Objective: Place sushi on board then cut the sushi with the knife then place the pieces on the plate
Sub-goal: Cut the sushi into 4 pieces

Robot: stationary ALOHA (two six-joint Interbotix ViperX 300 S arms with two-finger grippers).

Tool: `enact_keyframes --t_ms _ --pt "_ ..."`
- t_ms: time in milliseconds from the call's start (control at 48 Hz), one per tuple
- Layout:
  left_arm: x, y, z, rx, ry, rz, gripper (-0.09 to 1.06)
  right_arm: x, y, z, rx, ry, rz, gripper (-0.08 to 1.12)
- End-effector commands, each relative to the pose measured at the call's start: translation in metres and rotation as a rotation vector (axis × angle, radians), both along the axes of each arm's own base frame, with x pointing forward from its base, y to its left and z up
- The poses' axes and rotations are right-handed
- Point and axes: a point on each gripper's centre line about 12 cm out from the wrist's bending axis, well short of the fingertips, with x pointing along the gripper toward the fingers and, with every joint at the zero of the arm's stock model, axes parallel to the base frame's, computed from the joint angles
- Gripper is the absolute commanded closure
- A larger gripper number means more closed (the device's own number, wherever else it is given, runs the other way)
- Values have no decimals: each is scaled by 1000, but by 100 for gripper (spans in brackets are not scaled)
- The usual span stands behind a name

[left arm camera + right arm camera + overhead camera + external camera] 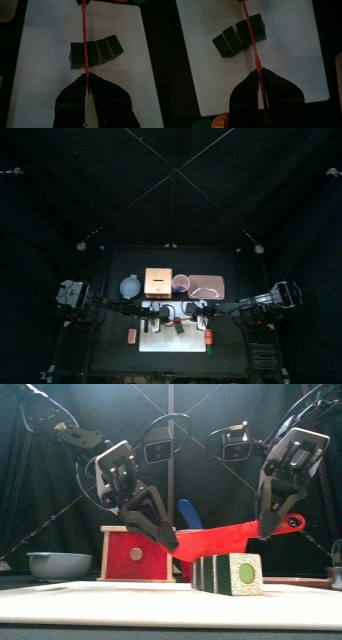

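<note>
A dark green sushi roll (230, 572) of several joined blocks lies on the white cutting board (120, 599). A red toy knife (221, 539) hangs level just above it, held at both ends. My left gripper (167, 542) is shut on one end and my right gripper (277, 527) on the handle end. In the left wrist view the knife (83, 35) runs as a thin red line across the roll (95, 51) from the left gripper (85, 77). The right wrist view shows the same knife (251, 35) over the roll (238, 35), gripped by the right gripper (259, 71).
Behind the board stand a wooden box with a red drawer front (134, 554), a blue-grey bowl (56, 564), a red cup holding a blue knife (187, 512), and the pink tray (207, 285). Small toy foods (131, 335) (210, 336) lie beside the board.
</note>
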Motion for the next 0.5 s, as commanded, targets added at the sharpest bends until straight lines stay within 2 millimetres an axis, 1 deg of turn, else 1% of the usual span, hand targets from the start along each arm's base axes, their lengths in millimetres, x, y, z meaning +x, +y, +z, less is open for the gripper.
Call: enact_keyframes --t_ms 21,292,500 --pt "5 -9 11 -6 -35 -19 48 4 -9 7 -2 -22 -28 67" --pt "5 -3 9 6 -30 -14 48 5 -15 8 -3 -23 -49 67" --pt "8 12 8 34 -25 -5 48 5 -22 3 -4 -8 -70 67"
